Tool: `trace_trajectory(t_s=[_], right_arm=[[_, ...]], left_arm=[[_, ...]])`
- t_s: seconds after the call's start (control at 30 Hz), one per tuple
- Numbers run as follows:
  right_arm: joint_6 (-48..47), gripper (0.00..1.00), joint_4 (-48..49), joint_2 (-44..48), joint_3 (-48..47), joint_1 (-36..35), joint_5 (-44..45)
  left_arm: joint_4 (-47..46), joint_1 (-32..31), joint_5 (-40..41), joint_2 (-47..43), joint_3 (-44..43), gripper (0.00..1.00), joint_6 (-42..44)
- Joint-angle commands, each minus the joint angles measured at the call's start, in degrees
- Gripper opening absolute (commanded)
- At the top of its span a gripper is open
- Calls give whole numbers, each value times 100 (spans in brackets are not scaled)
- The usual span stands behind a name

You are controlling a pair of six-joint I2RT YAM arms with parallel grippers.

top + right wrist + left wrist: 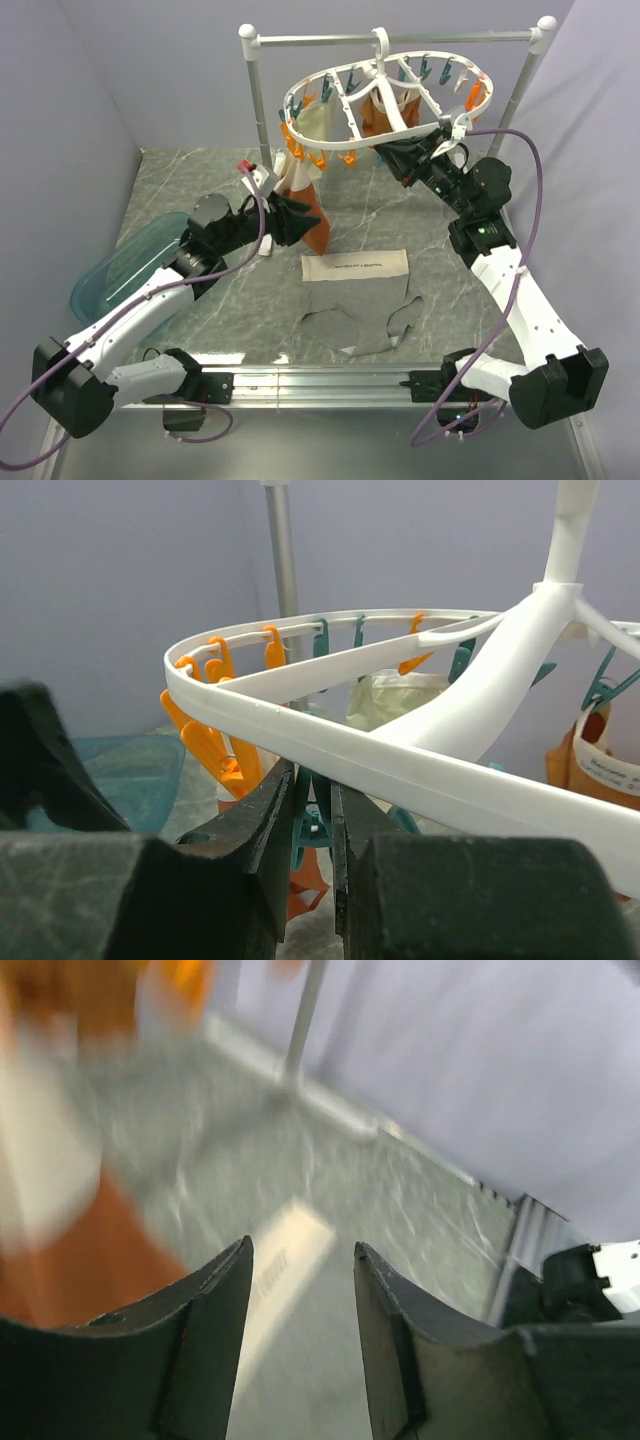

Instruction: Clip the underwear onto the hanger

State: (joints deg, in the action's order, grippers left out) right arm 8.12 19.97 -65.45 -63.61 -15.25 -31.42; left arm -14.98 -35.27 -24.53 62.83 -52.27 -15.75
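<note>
The underwear (355,300) lies flat on the table in the top view, cream waistband at the far side and grey part towards me. Its cream band shows blurred in the left wrist view (285,1260). The hanger (385,95), a white oval ring with orange and teal pegs, hangs by its hook from the rail. My right gripper (392,155) is under the ring's near rim (400,765) and shut on a teal peg (320,820). My left gripper (300,220) is open and empty above the table (302,1250), beside a hanging rust-orange garment.
A silver rail stand (400,40) with white knobs carries the hanger. Rust-orange garments (310,215) and a cream garment (315,120) hang from pegs. A teal tub (130,265) sits at the left. An aluminium rail (320,380) runs along the near edge.
</note>
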Motion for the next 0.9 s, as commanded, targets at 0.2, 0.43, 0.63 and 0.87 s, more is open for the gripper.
trace_trajectory(t_s=[0.2, 0.43, 0.63, 0.87], right_arm=[[181, 0, -89, -161, -476, -5, 22], [155, 0, -142, -135, -485, -5, -31], [164, 0, -142, -152, -503, -5, -66], [155, 0, -116, -161, -485, 48, -66]], left_arm=[[1402, 398, 493, 844, 1025, 54, -2837], [542, 644, 477, 2118, 1220, 61, -3163], [408, 653, 599, 3243, 789, 63, -3048], [801, 539, 712, 3832, 491, 59, -3023]])
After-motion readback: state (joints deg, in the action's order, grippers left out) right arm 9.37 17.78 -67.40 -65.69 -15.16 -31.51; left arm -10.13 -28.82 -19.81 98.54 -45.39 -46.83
